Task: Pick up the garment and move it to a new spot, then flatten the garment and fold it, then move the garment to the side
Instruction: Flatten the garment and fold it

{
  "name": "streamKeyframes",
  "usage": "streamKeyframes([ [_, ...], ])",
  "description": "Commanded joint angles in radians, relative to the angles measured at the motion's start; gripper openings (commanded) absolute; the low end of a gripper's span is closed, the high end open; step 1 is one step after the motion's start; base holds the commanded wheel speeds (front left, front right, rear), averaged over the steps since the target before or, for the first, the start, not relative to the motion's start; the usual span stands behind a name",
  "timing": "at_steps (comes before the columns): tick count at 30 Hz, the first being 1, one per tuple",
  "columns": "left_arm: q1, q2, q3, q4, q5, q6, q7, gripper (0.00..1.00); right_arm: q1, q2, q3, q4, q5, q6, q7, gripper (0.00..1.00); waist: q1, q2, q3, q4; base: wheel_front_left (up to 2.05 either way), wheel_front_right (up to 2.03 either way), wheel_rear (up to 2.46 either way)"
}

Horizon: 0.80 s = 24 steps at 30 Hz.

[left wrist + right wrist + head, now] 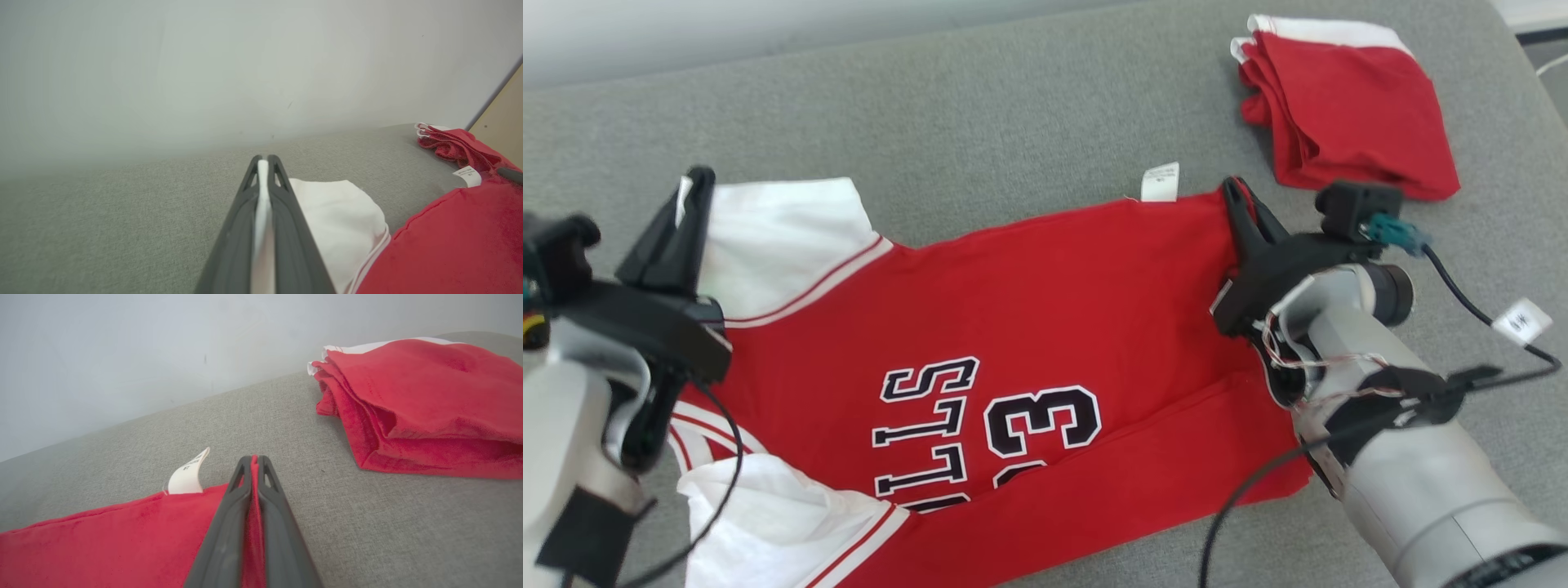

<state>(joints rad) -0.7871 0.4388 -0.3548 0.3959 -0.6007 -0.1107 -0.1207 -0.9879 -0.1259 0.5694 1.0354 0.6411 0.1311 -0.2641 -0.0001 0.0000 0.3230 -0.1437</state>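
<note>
Red garment [1029, 310] lies spread on the grey surface [1013, 114] before you | left gripper [697, 181] pinches its white sleeve [784, 237], right gripper [1232, 189] pinches the red hem corner | soft, light, limp: take it by edges and corners; expect sagging between your holds.

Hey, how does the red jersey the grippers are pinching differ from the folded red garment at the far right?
The jersey lies spread out; the folded garment is a compact stack. The left gripper and right gripper pinch the jersey; the folded garment lies untouched. The jersey shows black lettering and a number; the folded garment shows plain red with a white edge. Both are red and white, on the grey surface.
</note>
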Motion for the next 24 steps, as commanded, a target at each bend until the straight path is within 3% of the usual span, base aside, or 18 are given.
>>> streamKeyframes([
  [1, 0.025, 0.006, 0.004, -0.008, -0.015, 0.005, -0.006, 0.00, 0.019, -0.010, 0.007, -0.009, 0.010, -0.001, -0.001, 0.00, 0.0001, 0.0000, -0.024, 0.015, 0.00, 0.00, 0.00],
  [12, 0.311, 0.016, 0.018, -0.292, -0.067, 0.069, -0.030, 0.00, 0.208, -0.138, 0.094, -0.230, 0.123, -0.001, -0.002, 0.00, 0.0001, 0.0000, -0.081, 0.053, 0.00, 0.00, 0.00],
  [24, 0.535, -0.012, -0.006, -0.386, -0.071, 0.099, -0.104, 0.00, 0.358, -0.243, 0.136, -0.379, 0.182, -0.001, -0.002, 0.00, 0.0001, 0.0000, -0.127, 0.086, 0.00, 0.00, 0.00],
])
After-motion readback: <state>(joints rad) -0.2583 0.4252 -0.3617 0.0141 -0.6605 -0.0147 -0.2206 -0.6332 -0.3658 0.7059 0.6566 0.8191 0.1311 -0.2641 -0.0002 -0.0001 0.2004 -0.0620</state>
